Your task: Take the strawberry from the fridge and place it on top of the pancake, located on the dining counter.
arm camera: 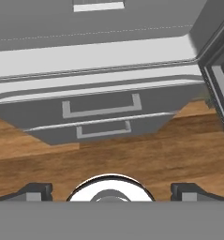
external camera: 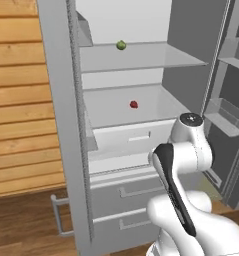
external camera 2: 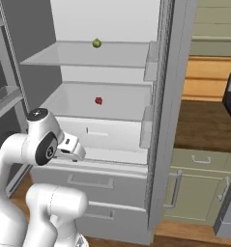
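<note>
The fridge [external camera: 141, 75] stands with both doors open, its white interior and two shut lower drawers showing. The strawberry [external camera: 134, 104], tiny and red, lies on the lower glass shelf near its middle, toward the back.

A small green fruit [external camera: 121, 45] sits on the upper glass shelf [external camera: 141, 59]. Wooden floor [arm camera: 132, 154] lies below the hand. Olive-green cabinets [external camera 2: 199, 188] stand off to its right.

Base views flank open fridge [external camera: 141, 75]; hand view downward, probably.
</note>
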